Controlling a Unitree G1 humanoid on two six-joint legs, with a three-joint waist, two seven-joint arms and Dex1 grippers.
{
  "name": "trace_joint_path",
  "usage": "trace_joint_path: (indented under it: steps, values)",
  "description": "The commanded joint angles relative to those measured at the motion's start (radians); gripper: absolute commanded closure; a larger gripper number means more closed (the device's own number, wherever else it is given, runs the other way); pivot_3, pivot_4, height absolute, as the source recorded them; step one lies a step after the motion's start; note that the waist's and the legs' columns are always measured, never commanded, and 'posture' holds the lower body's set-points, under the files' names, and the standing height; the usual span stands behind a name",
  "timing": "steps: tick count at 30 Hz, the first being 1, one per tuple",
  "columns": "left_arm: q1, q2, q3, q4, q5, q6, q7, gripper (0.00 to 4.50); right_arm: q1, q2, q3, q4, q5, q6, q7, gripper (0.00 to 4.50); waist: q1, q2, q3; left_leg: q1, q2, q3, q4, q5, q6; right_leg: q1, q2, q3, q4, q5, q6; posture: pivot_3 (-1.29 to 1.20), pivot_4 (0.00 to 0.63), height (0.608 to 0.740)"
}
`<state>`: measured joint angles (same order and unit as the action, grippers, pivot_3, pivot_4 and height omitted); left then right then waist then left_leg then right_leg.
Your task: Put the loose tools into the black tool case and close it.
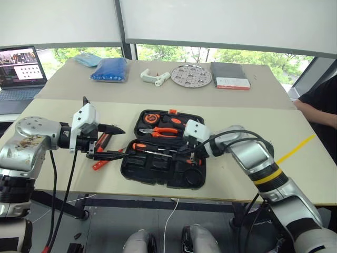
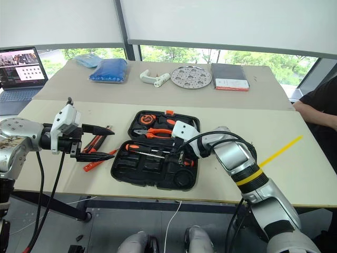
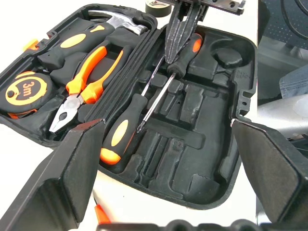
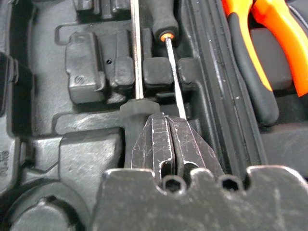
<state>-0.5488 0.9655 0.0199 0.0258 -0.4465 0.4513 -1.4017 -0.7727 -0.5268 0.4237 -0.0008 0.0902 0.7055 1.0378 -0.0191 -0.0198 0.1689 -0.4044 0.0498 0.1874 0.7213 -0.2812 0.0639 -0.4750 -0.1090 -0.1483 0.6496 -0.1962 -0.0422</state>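
the black tool case (image 1: 164,168) lies open near the front edge of the tabletop (image 1: 305,174), about in the middle. there is bare table to its right, up to a yellow strip (image 1: 295,149).

the right gripper (image 3: 183,36) is down inside the near half of the case. its two fingers are pressed tight together, and their tips touch the handle end of one of the two screwdrivers (image 3: 144,113) lying side by side in the slots. i cannot tell if it grips anything.

the left gripper (image 1: 108,141) hangs above the table just left of the case. its fingers are spread wide and hold nothing. under it, on the table, lie a slim orange tester screwdriver (image 2: 99,160) and an orange-black utility knife (image 2: 95,142).

the far half of the case holds pliers (image 1: 164,131), a hammer (image 3: 115,21) and a tape measure (image 3: 26,91). a small tape roll (image 3: 156,6) sits just outside the case.

on the far table are a blue bag (image 1: 109,69), a round metal plate (image 1: 191,76) and a dark book (image 1: 229,75).
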Motion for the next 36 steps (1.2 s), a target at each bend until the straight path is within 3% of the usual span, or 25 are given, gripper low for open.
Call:
trace_joint_path:
  steps: [1,20,30,36]
  values:
    - [-0.024,0.000,0.005,0.004,0.008,-0.027,-0.007,0.00,-0.026,0.019,-0.026,-0.006,0.003,-0.008,-0.019,4.46,-0.001,0.000,0.000,0.000,0.000,0.000,0.000,0.000,0.000,0.000,0.000,0.000,0.000,0.000,0.000,0.00,0.150,0.718]
    - [-0.018,-0.001,0.007,0.011,0.019,-0.033,-0.015,0.00,0.019,0.017,-0.039,-0.125,0.066,0.085,-0.032,4.46,0.002,0.000,0.000,0.000,0.000,0.000,0.000,0.000,0.000,0.000,0.000,0.000,0.000,0.000,0.000,0.00,0.150,0.718]
    - [-0.033,-0.009,-0.010,0.021,0.030,-0.040,-0.018,0.00,0.080,-0.003,0.078,-0.014,-0.040,-0.039,-0.044,4.46,0.002,-0.001,-0.001,0.001,0.000,0.000,0.000,0.000,0.000,0.001,0.000,0.000,0.000,0.000,0.000,0.00,0.150,0.718]
    - [-0.025,-0.018,-0.011,0.022,0.035,-0.045,-0.007,0.00,0.087,0.011,0.054,-0.013,-0.049,-0.060,-0.060,4.46,0.003,-0.004,-0.005,0.006,0.000,0.000,0.000,0.000,0.000,0.005,-0.001,0.001,0.000,0.000,0.000,0.00,0.150,0.718]
